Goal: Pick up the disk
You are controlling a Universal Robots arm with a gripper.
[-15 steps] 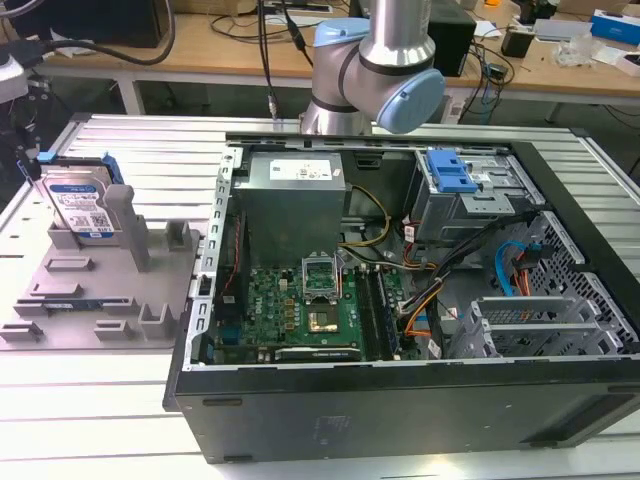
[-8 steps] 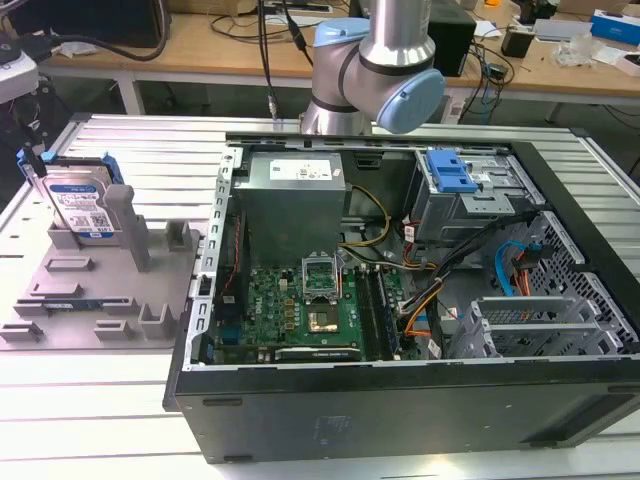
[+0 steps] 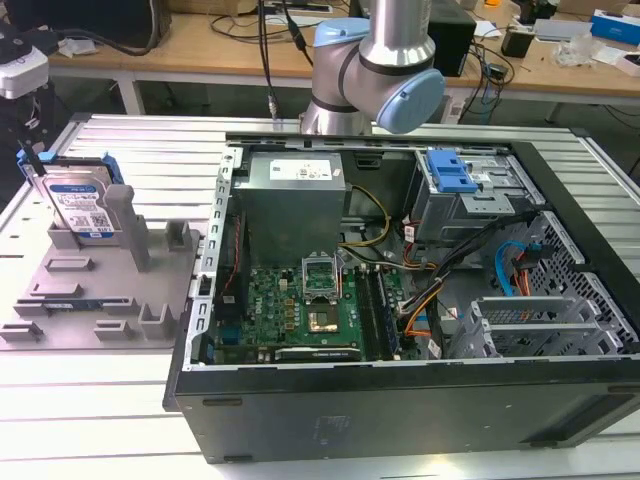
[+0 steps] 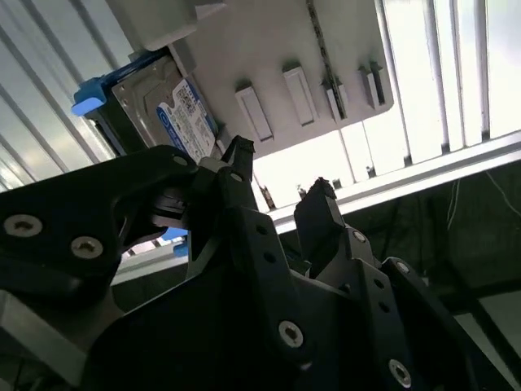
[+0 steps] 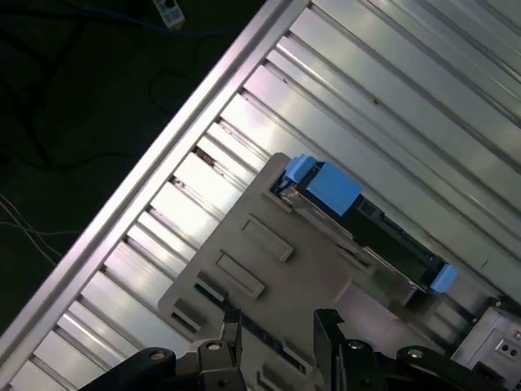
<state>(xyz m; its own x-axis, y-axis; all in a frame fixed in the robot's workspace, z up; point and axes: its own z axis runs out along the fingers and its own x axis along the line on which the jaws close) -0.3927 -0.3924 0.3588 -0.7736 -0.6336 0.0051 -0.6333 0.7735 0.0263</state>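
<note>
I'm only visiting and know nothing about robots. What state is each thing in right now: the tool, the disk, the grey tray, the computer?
tool: open, holding nothing, apart from the disk.
disk: standing on edge in the grey tray, not gripped.
grey tray: lying flat on the metal table, holding the disk.
computer case: lying on its side, side panel off, insides exposed.
</note>
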